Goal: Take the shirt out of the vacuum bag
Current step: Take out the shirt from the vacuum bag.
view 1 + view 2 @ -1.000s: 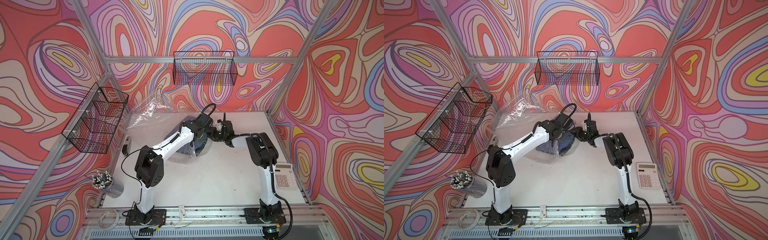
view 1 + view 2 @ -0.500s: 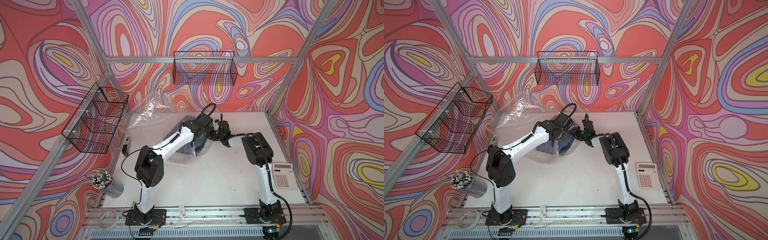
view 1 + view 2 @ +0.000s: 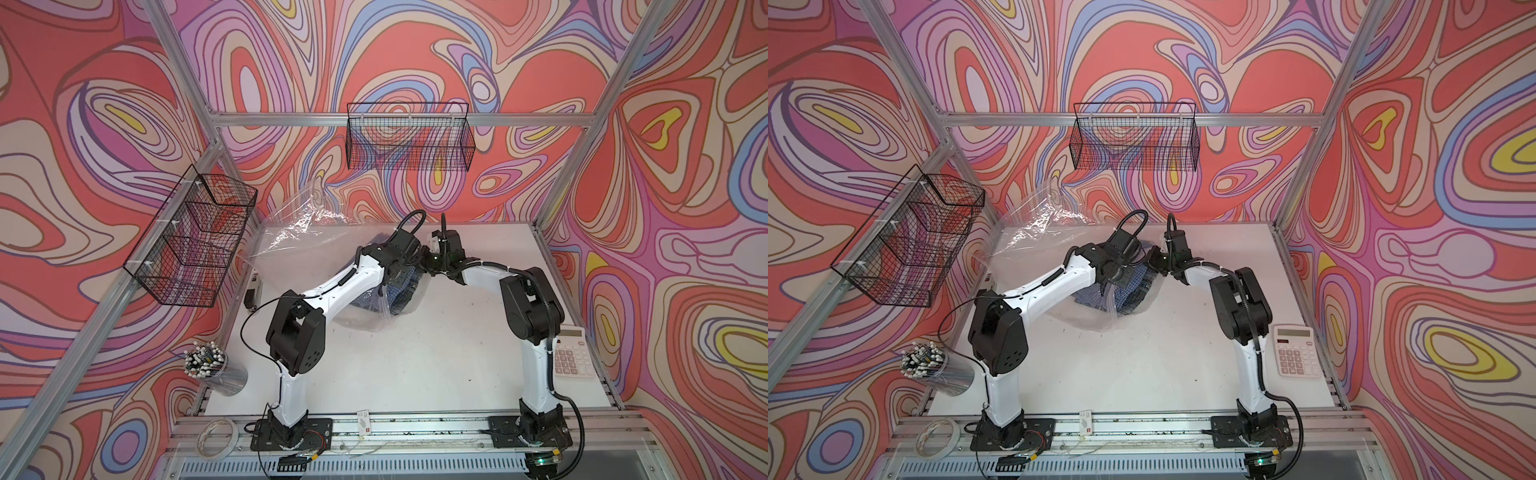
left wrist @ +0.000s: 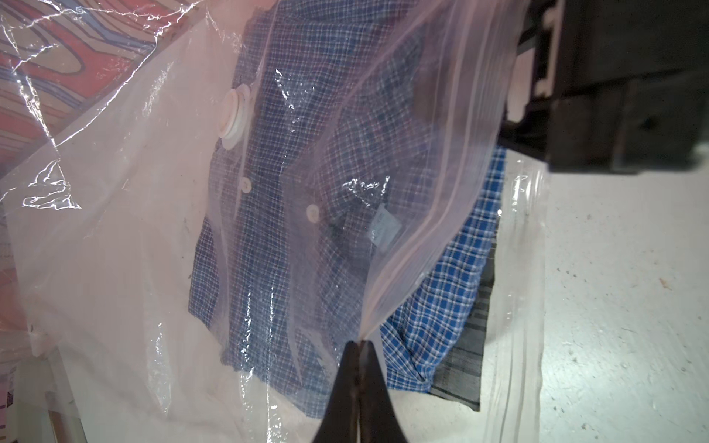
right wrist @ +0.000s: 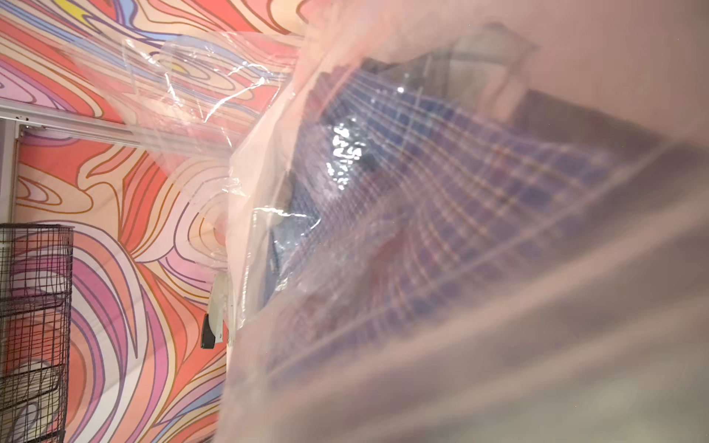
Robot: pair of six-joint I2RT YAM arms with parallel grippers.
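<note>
Across the bare front of the white worktop (image 3: 415, 365), with the white desk calculator (image 3: 571, 357) lying at its right edge, your two arms meet at the mouth of the large, crinkly, clear plastic vacuum bag (image 4: 115, 237). The left pincer (image 4: 358, 344) is clamped tight on the bag's pinkish zip-seal edge (image 4: 433, 214). It holds the upper film raised like a tent flap over the folded blue-and-white checked shirt (image 4: 307, 161), which lies inside on the lower film, its brightest corner showing just under the lifted lip. The change of the past second is on the other side: the right pincer (image 3: 424, 266), half open beside the left wrist a moment ago, has risen a little and snapped shut at that same opening. Its wrist camera is smothered in blurred film with checked cloth behind it, so you cannot tell whether it has caught shirt, plastic or both. If cloth is in the bite, the pull-out can begin, with the left arm anchoring the bag. If only film is caught, a pull is likely to drag bag and shirt together, and a deeper re-grip would be needed. Beyond, the round white valve (image 4: 234, 115) sits on the upper film at the shirt's edge. The bag's slack far end billows toward the back wall, below the black wire basket (image 3: 409, 141).
</note>
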